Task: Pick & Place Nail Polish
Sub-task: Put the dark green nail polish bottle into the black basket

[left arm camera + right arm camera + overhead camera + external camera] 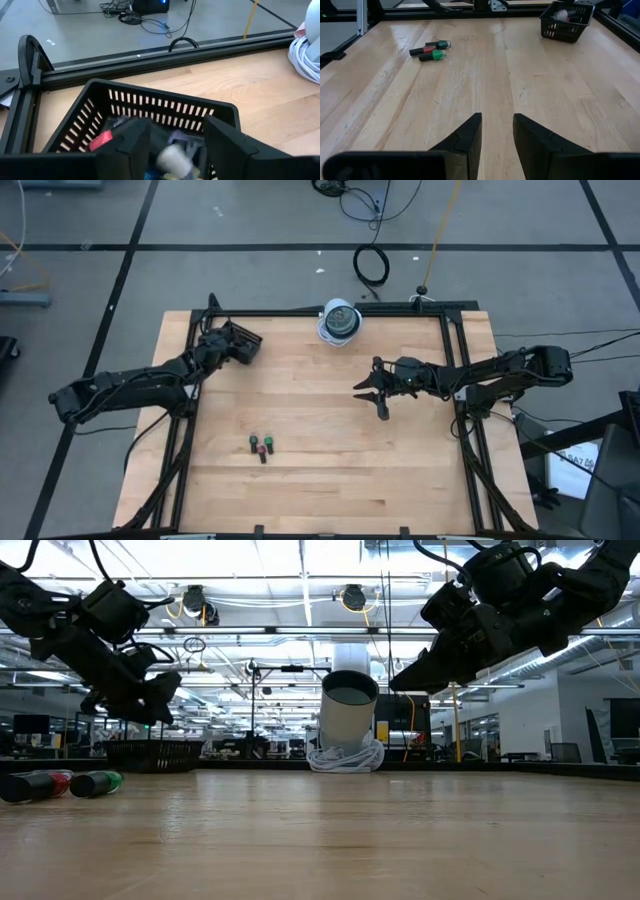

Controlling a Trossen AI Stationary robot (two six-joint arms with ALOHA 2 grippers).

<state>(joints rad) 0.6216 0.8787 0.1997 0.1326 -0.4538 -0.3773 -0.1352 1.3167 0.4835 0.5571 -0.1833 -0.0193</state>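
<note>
**Nail polish falling into the basket**

Nail polish bottle [172, 157], blurred, sits between the parted fingers of the left gripper [175, 150] above the black basket [165, 107] near the bench's far left corner. Three more bottles [262, 446] lie towards the near edge. The right gripper [497, 132] hovers mid-bench, fingers slightly apart, empty.

Bare wood spans the table [330, 480]; obstacles: three nail polish bottles [262, 445] near-left, black basket [240, 342] far-left, white canister [340, 320] far-centre.
</note>
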